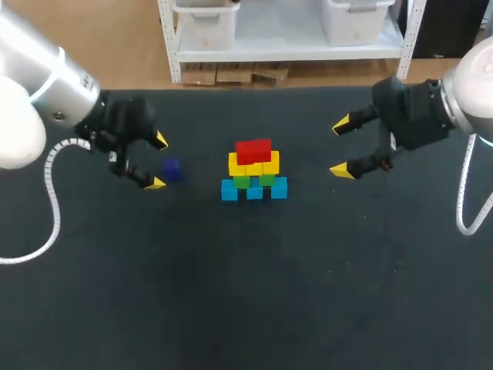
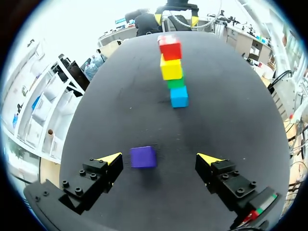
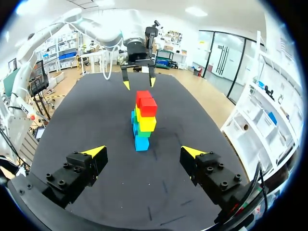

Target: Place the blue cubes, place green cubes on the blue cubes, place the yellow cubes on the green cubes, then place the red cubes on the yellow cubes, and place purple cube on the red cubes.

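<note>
Bench (image 1: 246,308): dark, takes up most of the head view, and everything sits on it.

My left arm (image 1: 46,85) comes in from the left and my right arm (image 1: 470,85) from the right. They are well apart, with the stack between them.

Left fingers (image 1: 156,183): spread wide, holding nothing. In the left wrist view the fingers (image 2: 111,158) have the purple cube between them. It sits closer to one finger with a gap showing, and neither finger touches it.

Right fingers (image 1: 340,170): also spread wide and holding nothing, pointing toward the stack from the right, well apart from it. In the right wrist view the fingers (image 3: 96,151) frame the stack (image 3: 143,120), which stands ahead of them. My left arm's yellow tips show beyond it.

The stack (image 1: 254,171) is near the bench middle:
- Blue cubes (image 1: 229,190): three in a row on the bench.
- Green cubes (image 1: 242,182): two, on top of the blue row.
- Yellow cubes (image 1: 254,164): on the green ones. I can't count them.
- Red cubes (image 1: 253,150): on top of the yellow. The right wrist view shows two, one behind the other.

Purple cube (image 1: 171,170) (image 2: 143,157): flat on the bench to the left of the stack, clear of it, right at my left fingers' tips and not on the red cubes.
</note>
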Tool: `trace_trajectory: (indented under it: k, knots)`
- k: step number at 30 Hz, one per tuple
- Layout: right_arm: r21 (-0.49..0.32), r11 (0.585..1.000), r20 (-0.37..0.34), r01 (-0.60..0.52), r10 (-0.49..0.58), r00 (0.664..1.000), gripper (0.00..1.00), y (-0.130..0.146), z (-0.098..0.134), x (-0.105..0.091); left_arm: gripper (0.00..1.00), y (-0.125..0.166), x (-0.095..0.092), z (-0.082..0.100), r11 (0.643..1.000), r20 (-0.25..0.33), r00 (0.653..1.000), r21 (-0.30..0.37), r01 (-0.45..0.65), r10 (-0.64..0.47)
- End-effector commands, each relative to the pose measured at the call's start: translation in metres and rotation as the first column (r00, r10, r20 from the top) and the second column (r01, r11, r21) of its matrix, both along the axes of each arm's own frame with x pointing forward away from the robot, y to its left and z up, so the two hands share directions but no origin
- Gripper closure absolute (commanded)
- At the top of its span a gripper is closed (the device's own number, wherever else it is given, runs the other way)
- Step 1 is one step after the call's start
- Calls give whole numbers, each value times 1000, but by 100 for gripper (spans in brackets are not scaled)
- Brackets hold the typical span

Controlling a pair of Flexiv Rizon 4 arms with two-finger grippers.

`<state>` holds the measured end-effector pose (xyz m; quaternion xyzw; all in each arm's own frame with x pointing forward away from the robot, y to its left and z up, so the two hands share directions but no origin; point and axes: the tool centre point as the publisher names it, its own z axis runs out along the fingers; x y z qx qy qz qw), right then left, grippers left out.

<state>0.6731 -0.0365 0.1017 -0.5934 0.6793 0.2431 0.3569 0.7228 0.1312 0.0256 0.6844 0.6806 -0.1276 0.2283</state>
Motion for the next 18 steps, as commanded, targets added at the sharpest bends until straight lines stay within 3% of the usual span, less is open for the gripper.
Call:
trace_trajectory:
  k: [1, 18]
  knots:
    - [3, 1000, 0, -2, 2, 1000, 0, 0, -1, 1, 0, -5, 19, -9, 1000, -36, 999, 12, 15, -14]
    - [3, 1000, 0, -2, 2, 1000, 0, 0, -1, 1, 0, -4, 27, -21, 1000, -68, 998, 22, -16, 18]
